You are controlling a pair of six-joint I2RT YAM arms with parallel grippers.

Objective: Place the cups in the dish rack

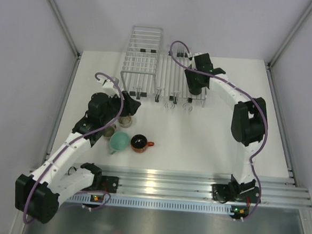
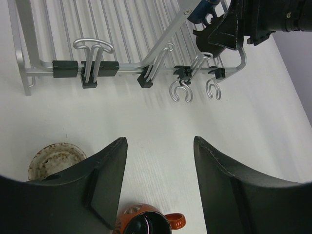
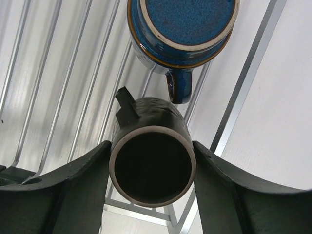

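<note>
Clearly, a dark matte mug (image 3: pixel 151 119) with a pale rim and black inside is clamped on both sides by the right gripper (image 3: pixel 152 151) over the dish rack (image 3: pixel 246 78) bars. It is just beside a glossy dark blue mug (image 3: pixel 187 24), whose speckled base is shown. The left gripper (image 2: pixel 160 141) is spread wide and empty over the table (image 2: pixel 146 112), near an orange-red mug (image 2: pixel 146 224).
</note>
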